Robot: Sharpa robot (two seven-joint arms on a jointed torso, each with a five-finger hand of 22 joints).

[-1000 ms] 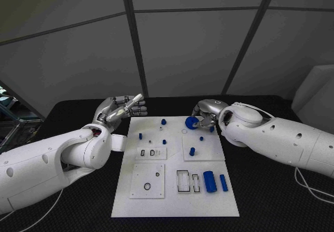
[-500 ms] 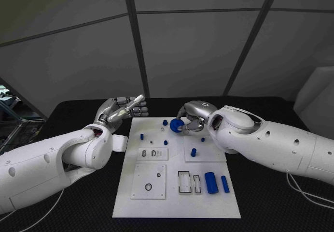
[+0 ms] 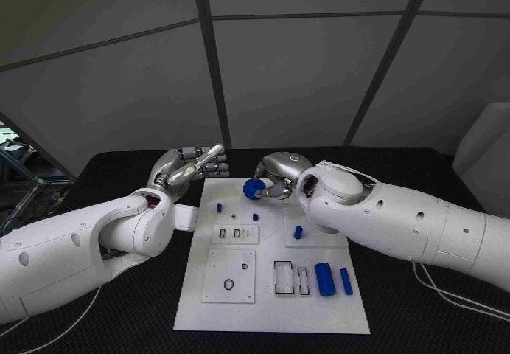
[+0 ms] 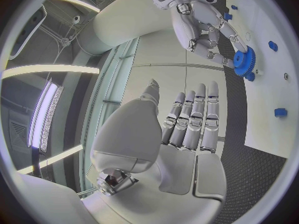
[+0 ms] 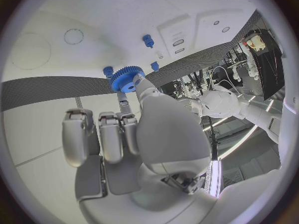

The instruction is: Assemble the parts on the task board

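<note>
My right hand (image 3: pixel 274 177) holds a blue gear (image 3: pixel 253 189) over the far end of the white task board (image 3: pixel 271 295). The gear (image 5: pixel 127 79) sits pinched at its fingertips (image 5: pixel 141 82), just above a small blue peg (image 5: pixel 107 71). From the left wrist the same gear (image 4: pixel 244 60) hangs from the right hand (image 4: pixel 206 25) over the board's far edge. My left hand (image 3: pixel 189 167) is raised beside the board's far left corner, fingers straight and together (image 4: pixel 194 115), holding nothing. Small blue pegs (image 3: pixel 256 217) stand on the board; blue cylinders (image 3: pixel 324 279) lie near its front right.
Raised white sub-plates (image 3: pixel 228 274) with slots and rings lie on the board's left half. A slotted holder (image 3: pixel 281 276) sits beside the blue cylinders. The black table (image 3: pixel 414 295) runs wide on both sides of the board. My right forearm (image 3: pixel 404 221) crosses over the board's right side.
My right hand has carried the blue gear leftward across the far end of the board, from its right side to near the middle. The left hand has stayed put.
</note>
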